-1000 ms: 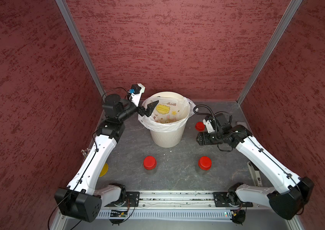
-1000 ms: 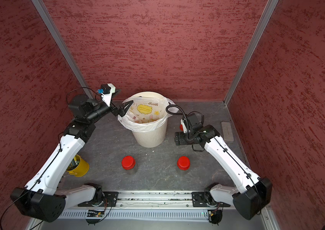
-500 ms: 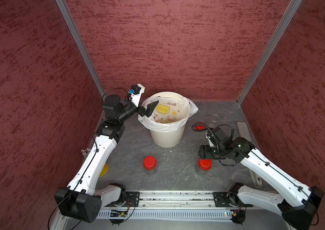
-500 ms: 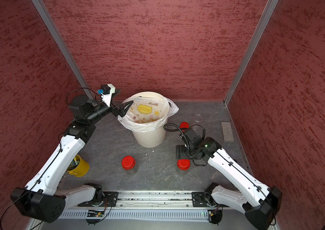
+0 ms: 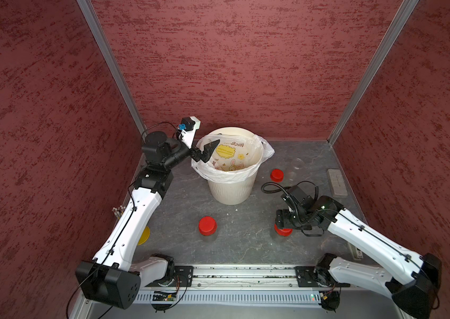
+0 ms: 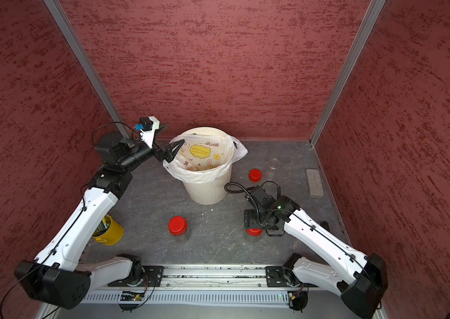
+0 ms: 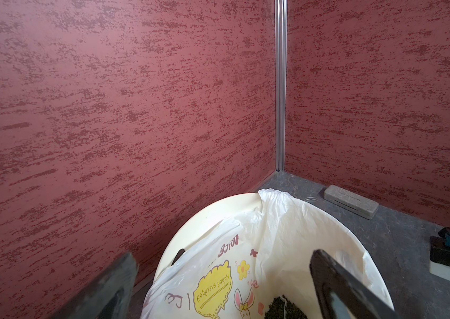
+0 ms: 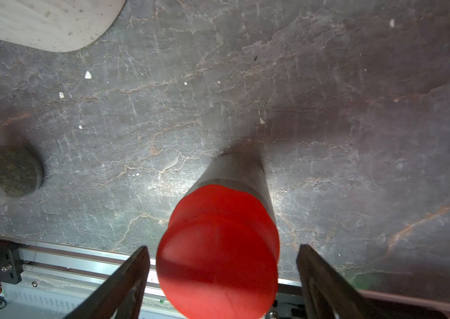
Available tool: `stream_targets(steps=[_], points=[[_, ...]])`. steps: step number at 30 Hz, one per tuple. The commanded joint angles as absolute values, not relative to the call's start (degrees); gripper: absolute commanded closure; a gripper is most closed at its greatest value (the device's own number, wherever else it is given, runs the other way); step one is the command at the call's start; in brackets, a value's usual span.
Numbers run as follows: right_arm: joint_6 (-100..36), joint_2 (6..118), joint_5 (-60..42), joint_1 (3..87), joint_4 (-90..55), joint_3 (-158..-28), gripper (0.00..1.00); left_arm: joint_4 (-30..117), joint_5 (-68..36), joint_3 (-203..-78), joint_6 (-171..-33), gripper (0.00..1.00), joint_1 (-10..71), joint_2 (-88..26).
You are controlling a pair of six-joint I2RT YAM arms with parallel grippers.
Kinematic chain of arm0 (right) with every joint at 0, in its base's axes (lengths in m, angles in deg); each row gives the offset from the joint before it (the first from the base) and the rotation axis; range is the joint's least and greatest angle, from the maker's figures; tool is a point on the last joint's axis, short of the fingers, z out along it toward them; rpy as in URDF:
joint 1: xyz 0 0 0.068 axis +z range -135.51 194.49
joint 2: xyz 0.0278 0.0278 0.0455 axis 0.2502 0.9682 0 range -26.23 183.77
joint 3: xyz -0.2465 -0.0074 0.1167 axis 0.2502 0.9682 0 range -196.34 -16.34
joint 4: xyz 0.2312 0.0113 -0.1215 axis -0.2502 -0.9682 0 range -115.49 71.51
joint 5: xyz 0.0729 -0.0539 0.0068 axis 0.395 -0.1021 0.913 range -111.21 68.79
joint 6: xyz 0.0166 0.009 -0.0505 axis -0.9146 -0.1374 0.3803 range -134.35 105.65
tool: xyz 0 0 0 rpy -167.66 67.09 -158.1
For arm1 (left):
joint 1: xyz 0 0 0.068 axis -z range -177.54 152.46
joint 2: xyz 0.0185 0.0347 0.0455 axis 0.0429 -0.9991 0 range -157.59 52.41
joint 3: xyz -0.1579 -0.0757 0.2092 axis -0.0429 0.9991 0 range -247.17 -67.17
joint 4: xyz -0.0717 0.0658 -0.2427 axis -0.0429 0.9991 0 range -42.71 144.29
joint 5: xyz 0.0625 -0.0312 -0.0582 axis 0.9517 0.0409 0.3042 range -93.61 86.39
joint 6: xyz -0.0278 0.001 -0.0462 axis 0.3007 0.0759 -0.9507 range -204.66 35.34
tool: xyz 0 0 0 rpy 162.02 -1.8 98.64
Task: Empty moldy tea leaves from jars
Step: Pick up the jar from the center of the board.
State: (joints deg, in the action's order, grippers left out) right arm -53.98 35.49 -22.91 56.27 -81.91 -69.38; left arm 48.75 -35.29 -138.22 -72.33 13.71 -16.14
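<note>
Grey tabletop [image 5: 246,248], right gripper [image 8: 222,248] spread over capped jar [image 8: 218,229], left gripper [image 7: 224,255] spread above bin [image 5: 229,190].

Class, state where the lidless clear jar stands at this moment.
In both top views the lidless jar stands on the robot's right, between the loose red lid and the grey block, right of the bin.

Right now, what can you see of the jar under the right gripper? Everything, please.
The jar is a small clear cylinder, glass or plastic by its look, with a round red lid on. It stands upright on the grey table, on the robot's right side. The right gripper hangs over it, jaws open either side of the lid, with gaps showing, so nothing but the table touches it. Its contents cannot be made out.
</note>
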Motion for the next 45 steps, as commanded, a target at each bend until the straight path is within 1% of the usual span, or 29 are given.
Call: stream_targets(steps=[1, 11, 34, 45], points=[[-55.9, 34.7, -23.4, 57.0, -78.8, -68.2, 0.15, 47.8, -35.6, -137.7, -72.5, 0.00, 13.3, -14.7], [-56.3, 35.9, -22.1, 57.6, -75.4, -65.2, 0.18, 48.0, -35.4, -137.7, -72.2, 0.00, 13.4, -14.8], [-56.8, 37.6, -23.3, 58.2, -75.4, -63.9, 0.18, 48.3, -35.7, -137.8, -72.2, 0.00, 13.3, -15.1], [-56.4, 39.2, -23.5, 58.2, -74.5, -63.4, 0.20, 48.3, -35.7, -137.8, -72.1, 0.00, 13.3, -15.0]])
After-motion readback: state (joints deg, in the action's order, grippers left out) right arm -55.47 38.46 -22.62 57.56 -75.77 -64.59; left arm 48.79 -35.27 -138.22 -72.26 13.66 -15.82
